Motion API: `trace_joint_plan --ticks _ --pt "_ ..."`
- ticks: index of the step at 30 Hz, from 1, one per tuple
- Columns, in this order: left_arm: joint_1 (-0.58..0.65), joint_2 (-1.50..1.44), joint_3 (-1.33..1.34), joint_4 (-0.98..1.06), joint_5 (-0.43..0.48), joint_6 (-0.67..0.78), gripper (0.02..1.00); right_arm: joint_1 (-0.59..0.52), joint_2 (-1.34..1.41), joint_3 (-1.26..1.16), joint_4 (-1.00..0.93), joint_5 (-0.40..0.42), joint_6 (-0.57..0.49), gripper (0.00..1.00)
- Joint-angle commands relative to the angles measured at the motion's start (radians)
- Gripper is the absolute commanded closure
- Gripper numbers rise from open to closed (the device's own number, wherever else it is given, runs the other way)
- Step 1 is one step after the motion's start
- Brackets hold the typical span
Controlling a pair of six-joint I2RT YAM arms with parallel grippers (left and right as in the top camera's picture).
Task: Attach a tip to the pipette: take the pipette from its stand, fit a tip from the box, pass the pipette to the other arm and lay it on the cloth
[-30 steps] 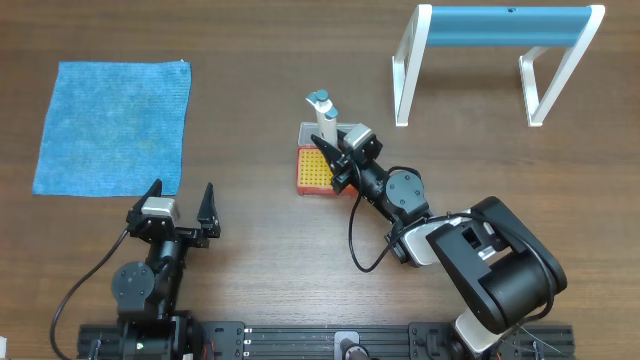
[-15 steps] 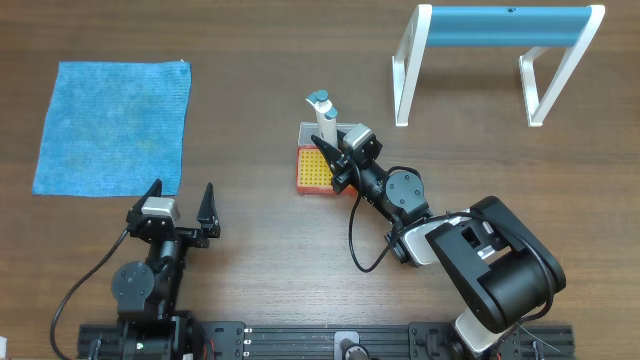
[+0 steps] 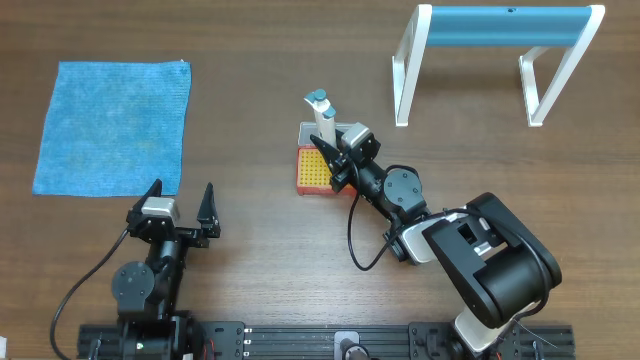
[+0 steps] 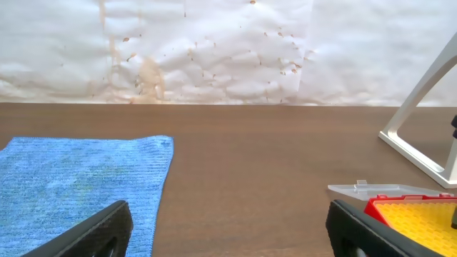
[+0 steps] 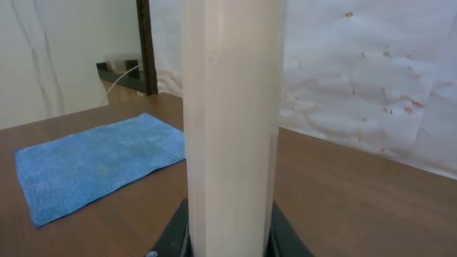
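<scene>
A white pipette (image 3: 322,115) with a blue cap stands upright at the far edge of the tip box (image 3: 312,171), a red box with a yellow rack. My right gripper (image 3: 336,155) is shut on the pipette's body (image 5: 228,121), and the lower end is hidden by the fingers. The blue cloth (image 3: 112,127) lies flat at the far left; it is also the cloth (image 5: 100,168) behind the pipette. My left gripper (image 3: 180,207) is open near the table's front left, holding nothing. Between its fingers (image 4: 96,232) I see the cloth's edge and bare table.
A white stand with a blue top bar (image 3: 497,60) occupies the far right, and one stand leg (image 4: 421,107) rises past the tip box. A clear lid (image 4: 371,190) lies behind the box. Bare wooden table (image 3: 250,260) stretches between the two arms.
</scene>
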Motion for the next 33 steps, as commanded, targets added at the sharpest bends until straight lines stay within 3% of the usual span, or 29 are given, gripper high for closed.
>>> trace_joint_plan --ticks 1,33 --pt "-0.003 -0.005 -0.002 -0.004 0.01 -0.013 0.139 0.008 0.011 0.02 0.009 -0.027 -0.003 0.925" --pt "-0.003 -0.005 -0.002 -0.004 0.01 -0.013 0.137 0.003 0.011 -0.003 0.008 -0.043 -0.004 0.925"
